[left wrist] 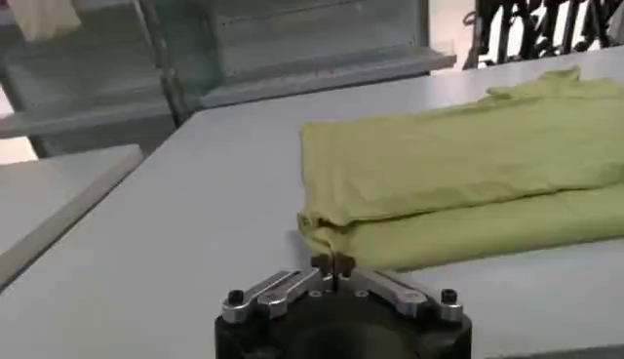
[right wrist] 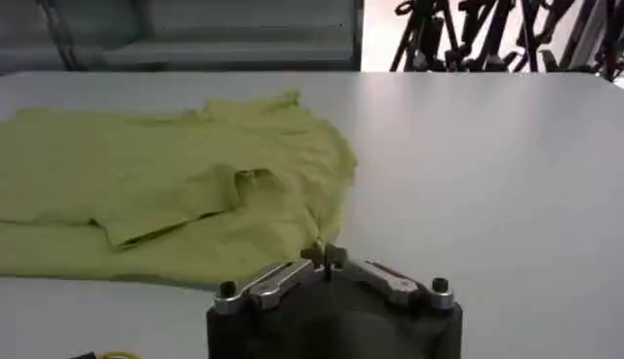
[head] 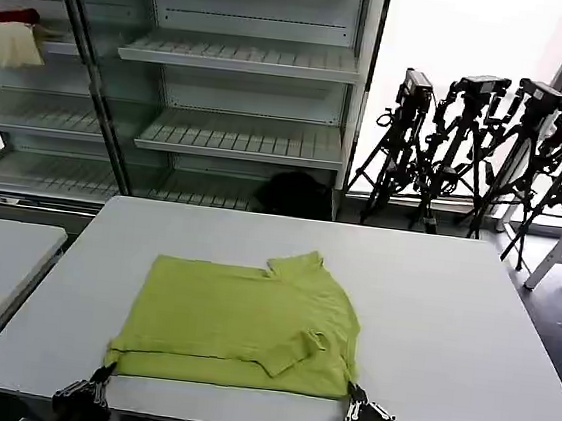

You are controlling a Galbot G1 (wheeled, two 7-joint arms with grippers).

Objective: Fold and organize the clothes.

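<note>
Folded T-shirt on the grey table, a gripper at each near corner.

The lime T-shirt [head: 240, 317] lies partly folded near the table's [head: 451, 319] near edge, its bottom hem at the left and one side along the near side, one sleeve [head: 291, 350] turned in on top and the collar at the far right. The left gripper [head: 105, 373] sits at the near left corner, the right gripper [head: 352, 393] at the near right corner; both are at the cloth's edge, and whether they pinch it cannot be told. Shelves [head: 241, 61] and tripods [head: 489, 142] stand beyond the far side.
</note>
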